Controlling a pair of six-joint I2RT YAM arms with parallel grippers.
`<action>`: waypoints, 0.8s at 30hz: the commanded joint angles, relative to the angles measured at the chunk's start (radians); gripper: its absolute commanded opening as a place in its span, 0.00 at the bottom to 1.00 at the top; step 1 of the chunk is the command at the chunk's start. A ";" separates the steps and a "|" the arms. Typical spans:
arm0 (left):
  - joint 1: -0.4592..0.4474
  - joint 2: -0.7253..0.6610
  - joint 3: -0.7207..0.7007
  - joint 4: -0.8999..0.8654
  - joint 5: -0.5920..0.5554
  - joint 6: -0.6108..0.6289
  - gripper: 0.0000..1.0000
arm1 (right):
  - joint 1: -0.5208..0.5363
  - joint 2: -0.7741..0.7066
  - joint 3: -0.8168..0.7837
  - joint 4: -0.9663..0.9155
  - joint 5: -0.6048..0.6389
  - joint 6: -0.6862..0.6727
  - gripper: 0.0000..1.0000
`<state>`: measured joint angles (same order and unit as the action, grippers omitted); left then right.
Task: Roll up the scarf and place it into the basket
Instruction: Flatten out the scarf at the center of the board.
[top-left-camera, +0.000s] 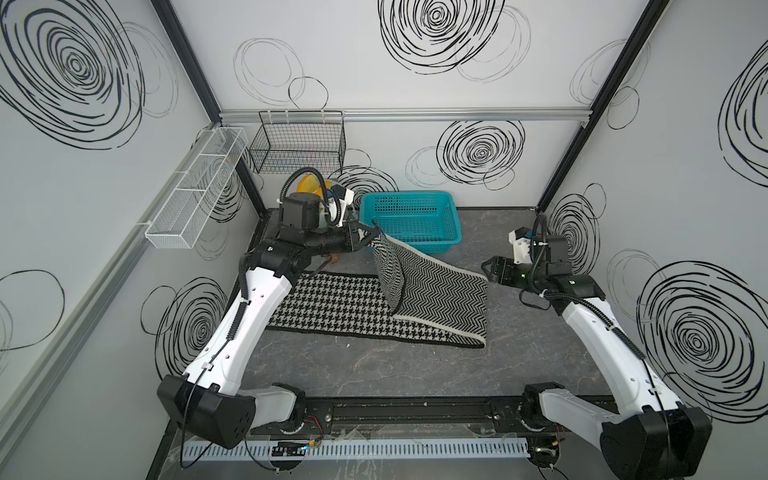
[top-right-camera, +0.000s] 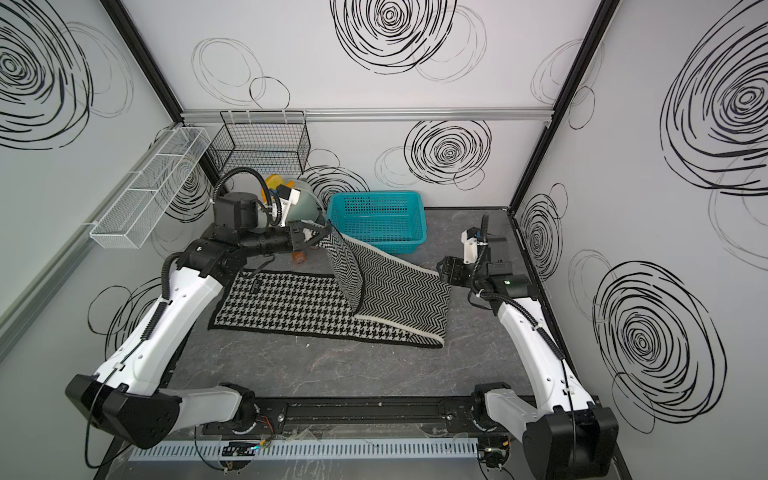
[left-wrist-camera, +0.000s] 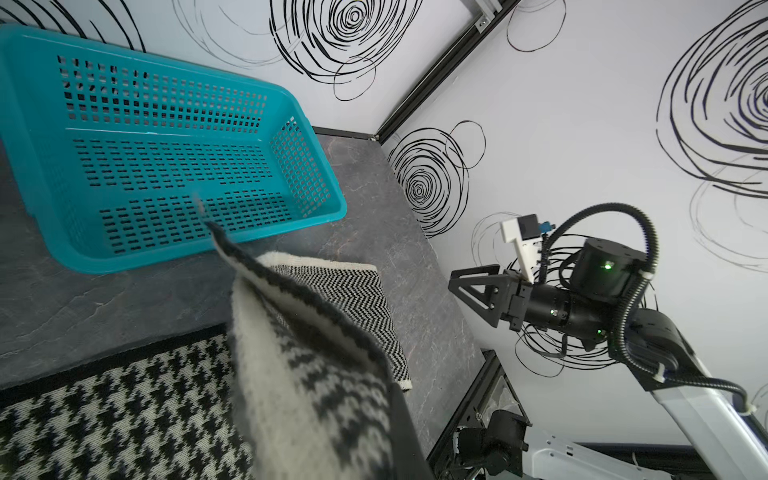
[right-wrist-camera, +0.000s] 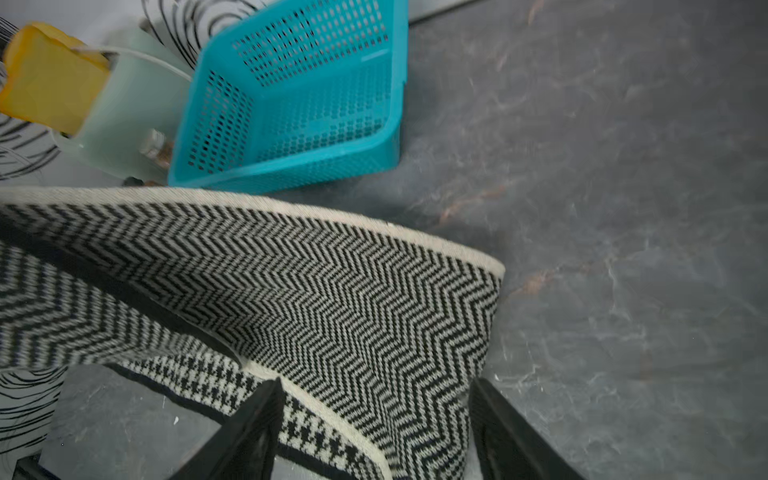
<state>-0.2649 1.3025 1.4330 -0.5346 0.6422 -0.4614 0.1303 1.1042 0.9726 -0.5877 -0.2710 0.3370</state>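
Observation:
The black-and-white scarf (top-left-camera: 353, 307) lies across the middle of the table in both top views, houndstooth face up on the left (top-right-camera: 291, 303). Its right part is folded back with the chevron face up. My left gripper (top-left-camera: 365, 232) is shut on one end of the scarf and holds it lifted beside the turquoise basket (top-left-camera: 405, 193). The raised cloth (left-wrist-camera: 291, 374) hangs down from it and hides the jaws in the left wrist view. My right gripper (top-left-camera: 490, 268) is open just off the scarf's right fold. Its fingers straddle the folded edge (right-wrist-camera: 332, 291) without pinching it. The basket (left-wrist-camera: 166, 104) holds nothing.
A pale green bucket (right-wrist-camera: 124, 116) with something yellow in it stands at the back left, next to the basket (right-wrist-camera: 291, 170). A black wire basket (top-left-camera: 297, 145) and a white mesh rack (top-left-camera: 195, 191) hang on the walls. A small brown object (top-right-camera: 299, 257) lies under my left wrist.

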 joint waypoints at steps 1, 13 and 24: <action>0.006 -0.046 -0.004 0.030 0.004 0.044 0.00 | -0.015 -0.001 -0.055 -0.041 -0.023 0.021 0.76; 0.018 -0.059 0.007 0.022 -0.007 0.049 0.00 | -0.086 0.183 -0.234 0.016 -0.131 0.037 0.80; 0.026 -0.103 0.079 0.011 0.047 -0.083 0.00 | -0.136 0.295 -0.317 0.151 -0.260 0.097 0.65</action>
<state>-0.2501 1.2354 1.4605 -0.5358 0.6601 -0.5026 0.0021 1.3914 0.6708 -0.4789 -0.4866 0.4141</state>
